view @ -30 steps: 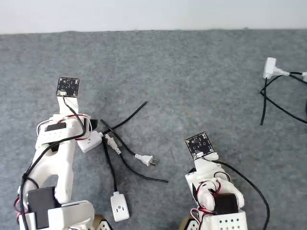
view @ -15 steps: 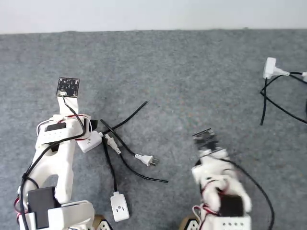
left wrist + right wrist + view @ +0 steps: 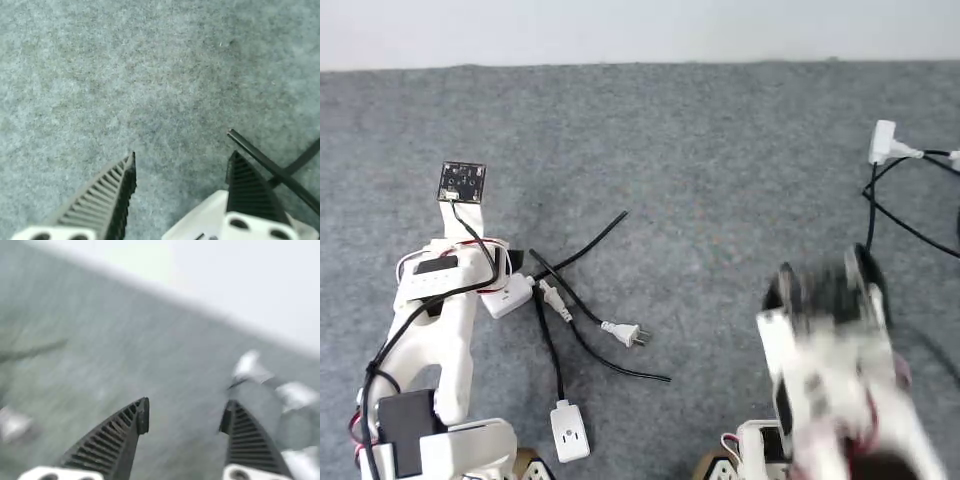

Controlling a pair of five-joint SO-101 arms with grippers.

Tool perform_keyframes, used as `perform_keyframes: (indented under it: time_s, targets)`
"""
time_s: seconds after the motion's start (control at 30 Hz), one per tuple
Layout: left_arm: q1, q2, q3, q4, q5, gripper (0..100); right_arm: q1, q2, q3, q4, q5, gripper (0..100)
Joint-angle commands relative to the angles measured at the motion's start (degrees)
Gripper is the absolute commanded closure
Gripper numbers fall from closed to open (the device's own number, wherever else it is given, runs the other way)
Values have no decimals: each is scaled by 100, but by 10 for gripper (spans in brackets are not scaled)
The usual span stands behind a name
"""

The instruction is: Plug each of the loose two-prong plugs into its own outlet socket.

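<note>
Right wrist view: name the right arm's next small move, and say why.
Probably advance the right gripper toward the white cord fitting at the far right of the high view. The gripper is open and holds nothing, and in the right wrist view that fitting lies ahead, apart from it.

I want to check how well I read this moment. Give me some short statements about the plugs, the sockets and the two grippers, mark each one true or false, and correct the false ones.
1. The left gripper is open. True.
2. The white two-prong plug sits in a socket. False: it lies loose on the grey carpet, with its prongs bare.
3. The white outlet socket near the left arm's base lies face up with nothing plugged into it. True.
4. The right gripper is shut on a plug. False: it is open, with nothing between its fingers.
</note>
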Motion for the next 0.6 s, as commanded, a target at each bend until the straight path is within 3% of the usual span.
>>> perform_keyframes:
  time_s: [0.0,0.1,0.2,0.4,0.57]
  targets:
    - [-35,-88,-198,79,44,717,-1332,2220,-589,848,0,775]
    - [-35,-88,-198,79,44,717,-2800,3310,-334,1349,598,755]
    - [-35,-88,-207,141,44,717,-3776,4101,-18,1244,1011,749]
    - [-44,-88,-251,193,44,717,-4444,4646,985,-251,1081,753]
    - [-202,-88,-277,185,88,716,-4787,4690,1881,-1358,1811,751]
